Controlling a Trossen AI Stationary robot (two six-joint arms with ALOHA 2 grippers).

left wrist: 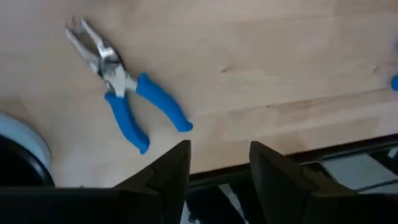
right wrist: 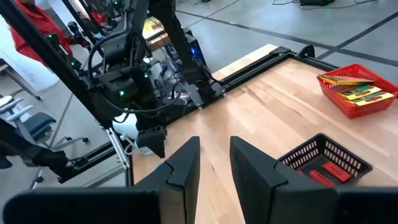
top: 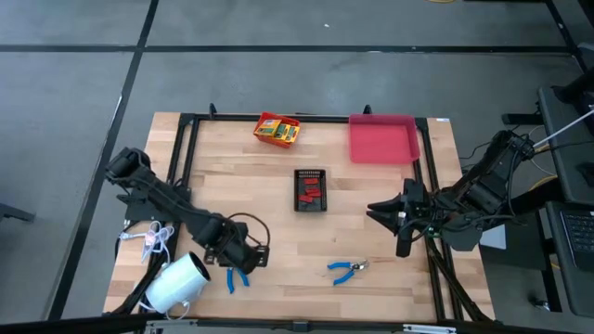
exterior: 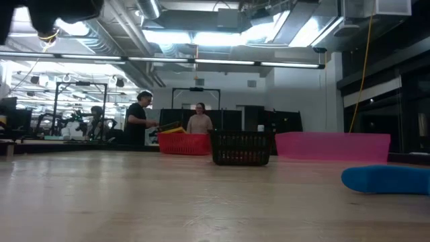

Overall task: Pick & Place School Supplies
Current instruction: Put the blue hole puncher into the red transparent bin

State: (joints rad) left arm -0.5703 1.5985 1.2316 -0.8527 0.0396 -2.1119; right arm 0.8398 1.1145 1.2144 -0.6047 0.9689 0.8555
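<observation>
two end effectors, both empty | left end effector (left wrist: 217,171) fingers narrowly apart, hovering just beside blue-handled pliers (left wrist: 121,93) on bench (top: 278,232) | right end effector (right wrist: 214,165) narrow gap, second pliers (top: 347,270) near it

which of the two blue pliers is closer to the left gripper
The pliers beside the white roll, just below the left gripper. The other pliers lie apart, toward the table's middle front.
</observation>
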